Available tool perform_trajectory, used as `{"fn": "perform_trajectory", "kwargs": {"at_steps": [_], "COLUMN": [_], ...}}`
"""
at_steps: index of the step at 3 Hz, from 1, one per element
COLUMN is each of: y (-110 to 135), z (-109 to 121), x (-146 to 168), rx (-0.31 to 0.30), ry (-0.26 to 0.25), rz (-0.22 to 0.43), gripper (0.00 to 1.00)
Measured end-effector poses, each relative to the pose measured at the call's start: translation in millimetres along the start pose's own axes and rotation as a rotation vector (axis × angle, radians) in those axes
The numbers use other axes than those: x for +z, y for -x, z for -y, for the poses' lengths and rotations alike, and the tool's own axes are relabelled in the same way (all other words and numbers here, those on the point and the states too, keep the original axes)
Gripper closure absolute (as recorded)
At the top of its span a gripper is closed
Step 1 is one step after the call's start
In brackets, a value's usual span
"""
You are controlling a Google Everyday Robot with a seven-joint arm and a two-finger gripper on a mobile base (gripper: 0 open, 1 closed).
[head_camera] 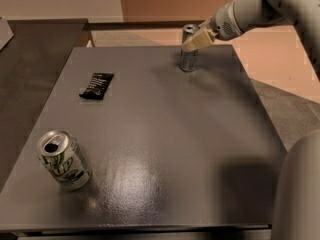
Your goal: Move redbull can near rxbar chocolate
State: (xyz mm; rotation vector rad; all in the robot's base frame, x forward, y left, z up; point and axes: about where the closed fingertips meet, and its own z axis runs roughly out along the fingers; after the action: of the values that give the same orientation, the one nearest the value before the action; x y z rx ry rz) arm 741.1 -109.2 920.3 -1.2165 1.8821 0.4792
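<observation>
Gripper (193, 43): at the far edge of the table (175, 134), reaching in from the upper right on a white arm (250, 11). Its cream tip lies across the upper part of the redbull can (188, 60). Whether it is actually clamped on the can or only set against it: cannot tell from this view.

Redbull can: upright on the table, directly at and below the gripper tip. Its top rim shows just above and behind the tip, and its lower body stands clear beneath. The base appears to sit on the table surface.

Rxbar chocolate (97, 85): lies flat on the table, well apart from the gripper, off to the picture-left of it and somewhat nearer the camera. Black wrapper, long side angled slightly.

Green-marked can (64, 160): much farther from the gripper, at the near picture-left corner of the table. It stands upright, with its opened top showing.

A rounded pale part of the robot's body (300, 189) fills the lower right corner, below the gripper's side of the table.
</observation>
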Motion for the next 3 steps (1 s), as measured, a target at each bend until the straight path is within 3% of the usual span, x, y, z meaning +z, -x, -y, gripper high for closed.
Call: {"fn": "perform_trajectory", "kwargs": {"at_steps": [2, 3], "y": [16.1, 42.0], "z": [-12.1, -41.8], "x": [-8.0, -8.3], "rx": [-0.035, -0.109], "ry": [0.032, 0.108], "rz": [0.025, 0.058], "gripper": [0.87, 1.0]}}
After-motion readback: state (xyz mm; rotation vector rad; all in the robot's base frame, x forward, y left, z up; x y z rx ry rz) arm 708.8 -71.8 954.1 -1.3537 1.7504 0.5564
